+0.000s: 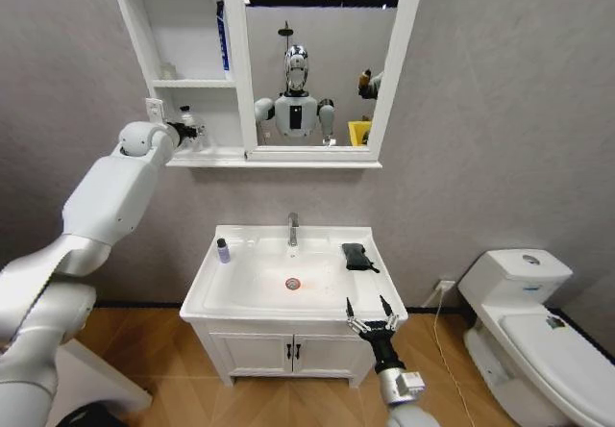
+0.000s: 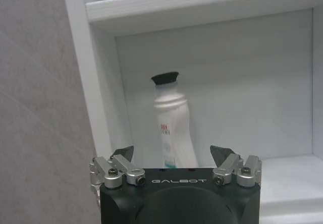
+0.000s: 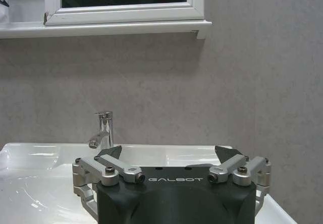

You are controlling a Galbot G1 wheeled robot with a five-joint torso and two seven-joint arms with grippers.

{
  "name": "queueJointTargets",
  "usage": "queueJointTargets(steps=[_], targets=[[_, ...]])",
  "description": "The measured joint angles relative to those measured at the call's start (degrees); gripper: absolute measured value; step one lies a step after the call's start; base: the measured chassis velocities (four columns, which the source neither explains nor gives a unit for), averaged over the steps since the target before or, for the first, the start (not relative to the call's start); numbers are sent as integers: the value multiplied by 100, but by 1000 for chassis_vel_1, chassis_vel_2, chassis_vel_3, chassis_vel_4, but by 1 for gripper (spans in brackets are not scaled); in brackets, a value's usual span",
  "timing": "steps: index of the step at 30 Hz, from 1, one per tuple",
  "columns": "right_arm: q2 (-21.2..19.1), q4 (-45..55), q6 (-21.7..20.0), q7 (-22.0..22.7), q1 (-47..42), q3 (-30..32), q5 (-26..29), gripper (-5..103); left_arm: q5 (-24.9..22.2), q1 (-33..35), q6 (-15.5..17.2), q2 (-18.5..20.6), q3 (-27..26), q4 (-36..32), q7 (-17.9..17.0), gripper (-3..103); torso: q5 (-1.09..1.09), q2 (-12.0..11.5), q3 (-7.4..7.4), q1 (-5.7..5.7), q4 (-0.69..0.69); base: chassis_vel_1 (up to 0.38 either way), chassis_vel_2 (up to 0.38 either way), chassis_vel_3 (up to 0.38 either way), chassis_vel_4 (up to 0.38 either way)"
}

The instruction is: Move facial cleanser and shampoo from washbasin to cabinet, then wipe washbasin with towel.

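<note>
At about ten o'clock in my head view, the left gripper [image 1: 195, 133] is raised to the lowest shelf of the cabinet [image 1: 192, 83], and its fingers [image 2: 122, 153] are spread apart with nothing between them. In the left wrist view I count one white bottle [image 2: 174, 128] with a dark cap standing upright on that shelf, just beyond the parted fingers and apart from them; I cannot tell whether it is the cleanser or the shampoo. On the shelf above it there is one small clear item [image 1: 169, 71] I cannot identify, and one blue item [image 1: 222, 35] stands against the cabinet's inner wall at about eleven o'clock.

Moving right, the mirror [image 1: 317, 57] joined to the cabinet reflects my robot. Below it, at the centre, is the one washbasin [image 1: 221, 288], with one chrome tap [image 1: 293, 227] at its twelve o'clock and one reddish drain ring [image 1: 293, 283] in the bowl. One small dark-capped bottle [image 1: 223, 250] stands at the basin's ten o'clock corner. The one towel [image 1: 356, 256], a dark cloth, lies on the rim at about two o'clock.

At five o'clock the right gripper [image 1: 372, 322] hovers at the basin's front right corner, fingers [image 3: 112, 156] splayed and holding nothing. One white toilet [image 1: 538, 326] stands at four o'clock.
</note>
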Motion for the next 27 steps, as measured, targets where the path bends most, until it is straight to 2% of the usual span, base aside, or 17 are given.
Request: queueJointTargets(steps=[2, 3, 5, 6, 8, 10, 11, 12, 14, 15, 16, 17, 20, 21, 24, 25, 27], targets=[[3, -22, -26, 1, 57, -55, -19, 100, -149, 359, 34, 184, -201, -433, -138, 93, 0, 0, 0, 0, 0, 0, 0, 0, 0], [3, -22, -26, 1, 57, -55, -19, 100, -149, 359, 34, 184, -201, -433, -138, 93, 0, 0, 0, 0, 0, 0, 0, 0, 0], [4, -24, -61, 6, 106, -114, -50, 100, -512, 840, 2, 456, -460, -1191, -294, 99, 3, 0, 0, 1, -5, 0, 0, 0, 0], [4, -24, -61, 6, 106, -114, -50, 100, -512, 840, 2, 456, -460, -1191, -294, 99, 3, 0, 0, 1, -5, 0, 0, 0, 0], [4, 41, -118, 10, 111, -133, -56, 100, -1130, 1819, -130, 1027, -683, -2338, -659, 100, 3, 0, -1, 0, -1, 0, 0, 0, 0], [4, 51, -126, 11, 113, -139, -60, 100, -1179, 2054, -155, 1122, -743, -2563, -687, 100, -2, 0, -1, 0, -1, 0, 0, 0, 0], [9, 73, -136, 16, 111, -155, -75, 100, -1176, 2939, -299, 1403, -980, -3334, -742, 100, -4, 0, 0, 0, 4, 0, 0, 0, 0], [9, 73, -136, 16, 111, -155, -75, 100, -1176, 2939, -299, 1403, -980, -3334, -742, 100, -4, 0, 0, 0, 4, 0, 0, 0, 0], [19, 71, -137, 18, 112, -171, -103, 100, -988, 3776, -646, 1470, -1197, -3902, -802, 100, 5, 1, -2, -2, 2, 0, 0, 0, 0], [28, 55, -137, 26, 101, -177, -122, 100, -649, 4438, -990, 1371, -1329, -4146, -867, 100, -1, 1, -2, -3, 0, 0, 0, 0, 0], [28, 55, -137, 26, 101, -177, -122, 100, -649, 4438, -990, 1371, -1329, -4146, -867, 100, -1, 1, -2, -3, 0, 0, 0, 0, 0], [34, 50, -136, 27, 88, -181, -133, 100, -371, 4783, -1182, 1230, -1397, -4176, -895, 103, 1, 1, -1, -3, -1, 0, 0, 0, 0], [40, 51, -122, 28, 50, -174, -146, 100, 149, 5302, -1472, 841, -1450, -3941, -925, 100, 4, 1, -1, -2, -2, 0, 0, 0, 0], [40, 51, -122, 28, 50, -174, -146, 100, 149, 5302, -1472, 841, -1450, -3941, -925, 100, 4, 1, -1, -2, -2, 0, 0, 0, 0], [41, 84, -78, 30, -11, -117, -140, 100, 905, 5655, -1840, 11, -1424, -2990, -703, 99, 0, 0, 0, 1, -1, 0, 0, 0, 0], [41, 84, -78, 30, -11, -117, -140, 100, 905, 5655, -1840, 11, -1424, -2990, -703, 99, 0, 0, 0, 1, -1, 0, 0, 0, 0], [25, 101, -45, 39, -66, -49, -115, 100, 1327, 5552, -2093, -588, -1419, -2023, -527, 99, 0, 0, 0, 1, -3, 0, 0, 0, 0]])
